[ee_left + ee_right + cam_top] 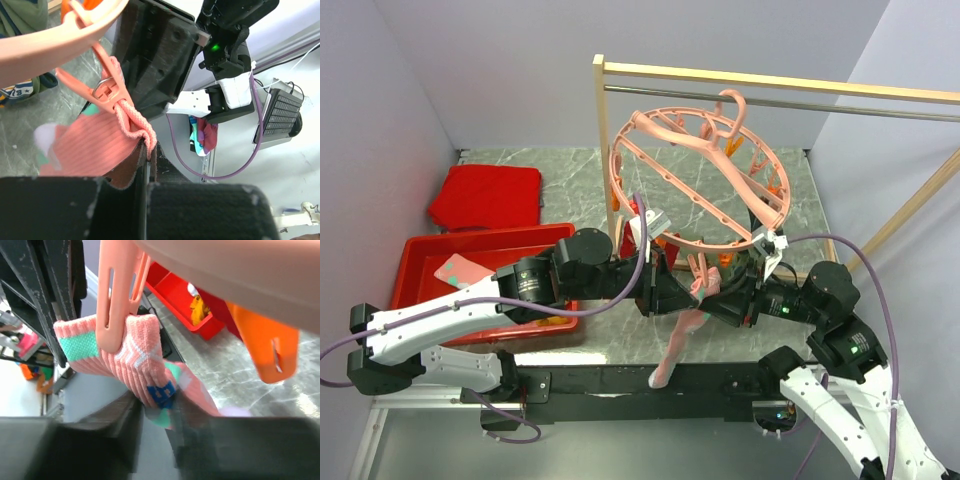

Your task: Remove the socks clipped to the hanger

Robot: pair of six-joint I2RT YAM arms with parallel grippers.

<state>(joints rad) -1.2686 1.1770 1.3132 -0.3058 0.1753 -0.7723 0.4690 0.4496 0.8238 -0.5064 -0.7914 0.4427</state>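
- Gently, I would draw the pink sock [678,345] down and out of its clip [107,90], in line with the clip, so the hanger [650,135] is not dragged.
- It is a salmon ribbed knit with teal and blue marks, hanging limp from a clip on the pink hanger, above the desk.
- The left tool [147,165] is clamped on its cuff.
- The right tool [155,415] straddles the sock; I cannot tell whether it grips.

Top view | your left gripper [672,292] and right gripper [728,300] flanked pink sock [678,345] | it hung under hanger [665,131].
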